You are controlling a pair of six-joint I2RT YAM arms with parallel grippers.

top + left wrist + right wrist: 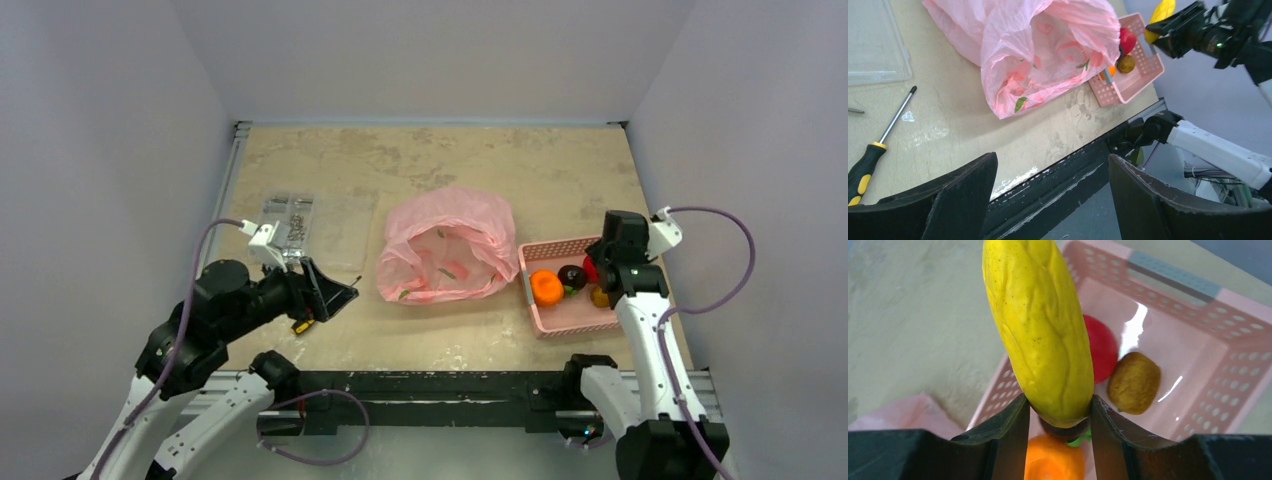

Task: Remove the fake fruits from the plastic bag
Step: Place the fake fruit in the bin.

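Observation:
The pink plastic bag [445,248] lies crumpled mid-table, its mouth facing the near table edge. In the right wrist view my right gripper [1059,402] is shut on a yellow oblong fruit [1043,325] and holds it over the basket. Below it lie a red apple [1103,347], a brown kiwi [1134,382], an orange [1055,460] and a dark plum [1065,432], partly hidden. My left gripper [1053,160] stands open and empty over the table's near edge, left of the bag [1048,45].
A black-and-yellow screwdriver [878,145] lies on the table near the left gripper. A clear plastic tray [875,42] sits at the far left. The dark metal rail [430,385] runs along the near table edge. Grey walls close in both sides.

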